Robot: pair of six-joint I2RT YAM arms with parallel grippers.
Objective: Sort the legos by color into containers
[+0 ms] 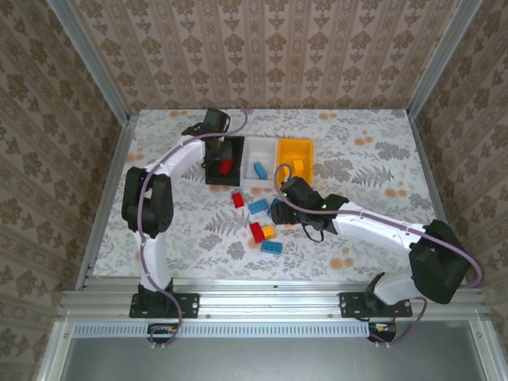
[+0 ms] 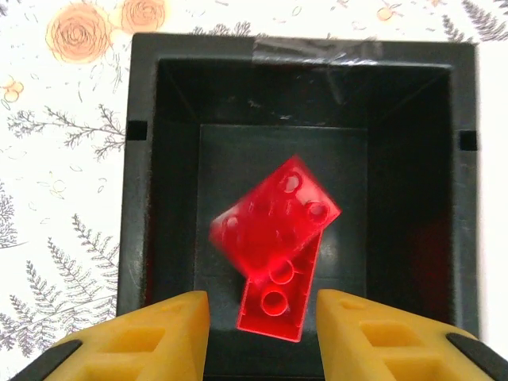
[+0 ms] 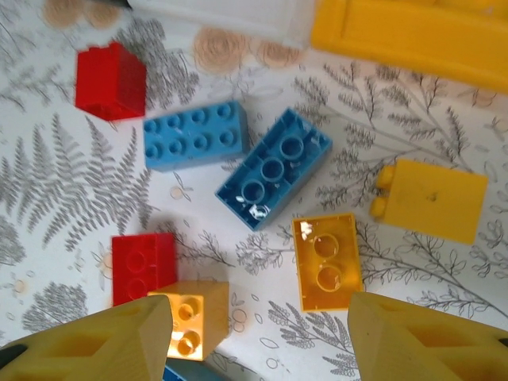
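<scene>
The right hand (image 3: pixel 258 308) hangs low over the loose pile on the flowered table (image 1: pixel 361 159), its yellow fingers spread wide with nothing between them. In its wrist view, the closest piece inside the gap is an orange-yellow plastic brick with two round rings on its face (image 3: pixel 327 260), just up at 1 o'clock from the midpoint. Its long axis runs almost 12 to 6, so fingers closing from 9 and 3 would, I'd say, meet its long flat sides squarely. A smaller orange-yellow brick (image 3: pixel 190 317) sits tight against the 9 o'clock finger and could get nudged. Further out at 12 lies a blue brick, hollow side up (image 3: pixel 274 168), slanted 7 to 1. The orange-yellow plastic bin (image 3: pixel 397 32) is beyond at 1 o'clock.

The left hand (image 2: pixel 262 305) is well apart from the pile, open over the black rectangular plastic bin (image 2: pixel 143 198), where a blurred red studded brick (image 2: pixel 274 210) overlaps a second red brick (image 2: pixel 276 309). So the right arm is plainly the nearer one.
</scene>
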